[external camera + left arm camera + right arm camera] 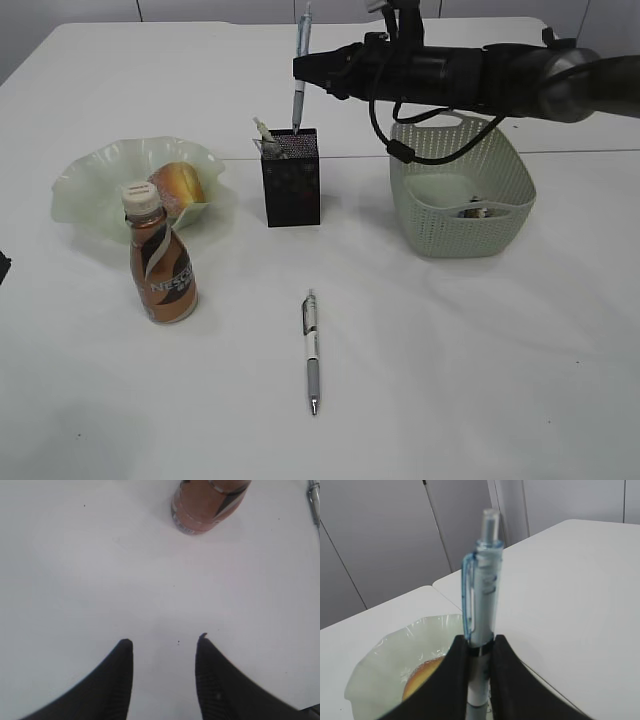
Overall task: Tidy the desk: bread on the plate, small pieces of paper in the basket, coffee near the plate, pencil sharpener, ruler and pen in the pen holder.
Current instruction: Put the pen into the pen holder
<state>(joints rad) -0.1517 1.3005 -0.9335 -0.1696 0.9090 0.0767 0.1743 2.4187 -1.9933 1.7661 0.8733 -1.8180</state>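
Bread (178, 186) on plate (90, 180), coffee (161, 262) in front

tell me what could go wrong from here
1. The right claw grips the blue pen upright over the holder, which already has items in it; the pen may catch on them or the rim.
2. The arm's dangling cable hangs by the basket and could snag it.
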